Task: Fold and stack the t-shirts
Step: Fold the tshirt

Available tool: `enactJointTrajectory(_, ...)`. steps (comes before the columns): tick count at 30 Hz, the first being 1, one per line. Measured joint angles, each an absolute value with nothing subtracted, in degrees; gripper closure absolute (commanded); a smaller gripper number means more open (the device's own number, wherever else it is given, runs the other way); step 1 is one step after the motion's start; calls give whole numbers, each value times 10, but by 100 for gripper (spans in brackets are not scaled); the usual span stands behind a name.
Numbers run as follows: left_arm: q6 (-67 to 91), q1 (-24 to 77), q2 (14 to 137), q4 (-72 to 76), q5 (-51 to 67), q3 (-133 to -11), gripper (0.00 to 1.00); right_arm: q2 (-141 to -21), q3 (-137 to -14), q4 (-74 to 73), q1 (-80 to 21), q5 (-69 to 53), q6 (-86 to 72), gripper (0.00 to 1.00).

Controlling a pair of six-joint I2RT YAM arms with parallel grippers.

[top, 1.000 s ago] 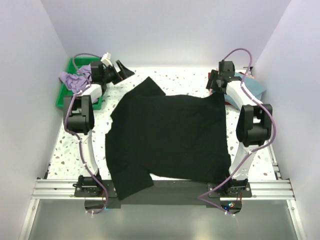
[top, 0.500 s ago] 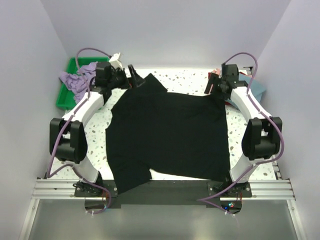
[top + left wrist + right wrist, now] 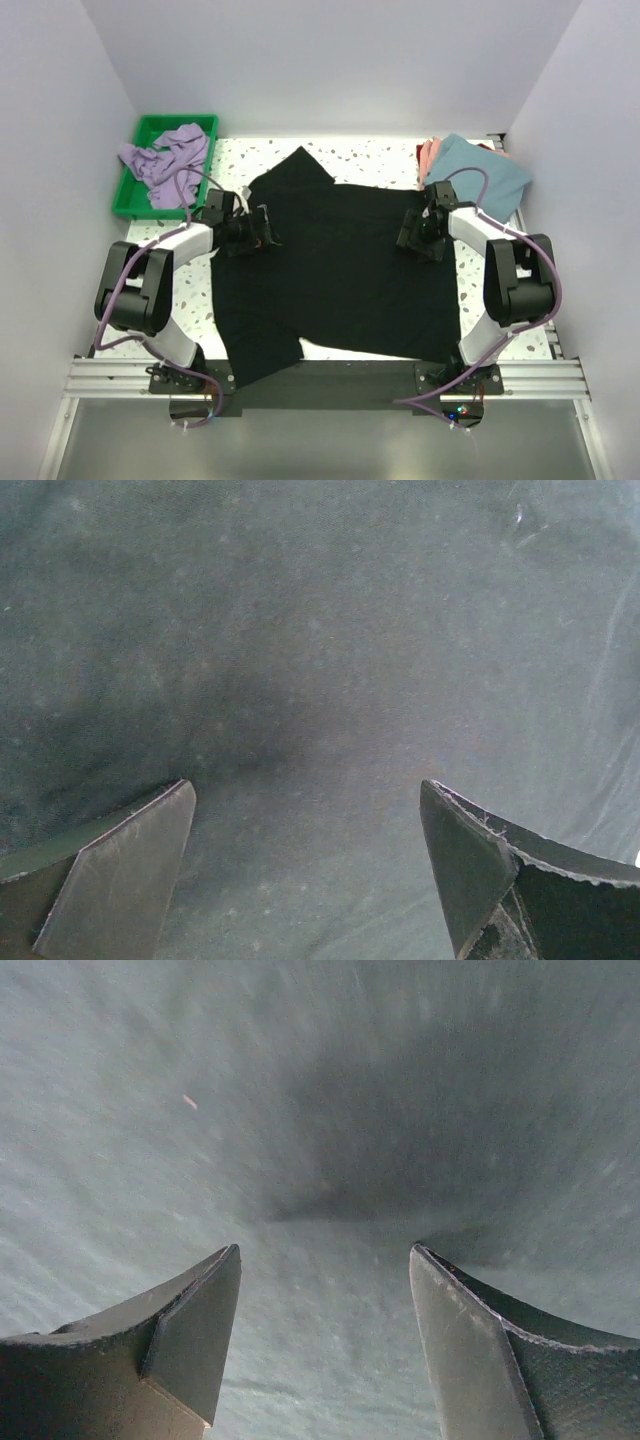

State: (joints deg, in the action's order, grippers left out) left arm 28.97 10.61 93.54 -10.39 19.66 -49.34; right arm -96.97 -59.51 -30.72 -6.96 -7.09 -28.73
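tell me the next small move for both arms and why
Probably lower both slightly and close the fingers to pinch the cloth. The left gripper and right gripper are both open over the spread-out black t-shirt, one towards each side of its far half. Neither has anything between its fingers, and a fold needs a grip first.

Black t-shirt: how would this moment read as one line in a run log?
black t-shirt spread out; left fingers open over its left side; right fingers open over its right side; lavender t-shirt in green tray
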Motion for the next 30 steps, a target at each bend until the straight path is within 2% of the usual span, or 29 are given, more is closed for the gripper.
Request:
enactJointTrajectory(10, 295, 98, 970, -69, 204, -514, 0, -981, -585, -311, -73, -77, -316, 29)
enactJointTrajectory(30, 246, 90, 1194, -145, 192, -828, 0, -1151, -816, -420, -73, -68, -337, 30)
